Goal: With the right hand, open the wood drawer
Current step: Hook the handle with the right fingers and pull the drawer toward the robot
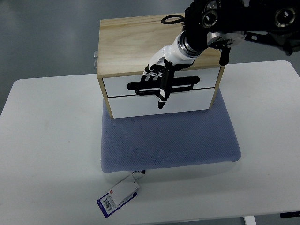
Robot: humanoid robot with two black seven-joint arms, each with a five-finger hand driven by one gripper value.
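A light wood drawer box [126, 42] stands at the back of the white table [47, 140]. It has two white drawer fronts, and both look closed. The upper drawer [117, 86] carries a long black handle [187, 85]. My right hand [157, 79] reaches in from the top right over the box and rests on the left half of the handle. Several of its fingers [151, 73] curl over the bar, and one black finger [162, 99] points straight down across the lower drawer [136, 107]. The part of the handle under the hand is hidden.
The box sits on the rear edge of a blue-grey mat [168, 140]. A white and blue tag [119, 197] hangs off the mat's front left corner. A small metal fitting [95, 55] sticks out on the box's left side. A black cable loop [171, 19] lies above the box top.
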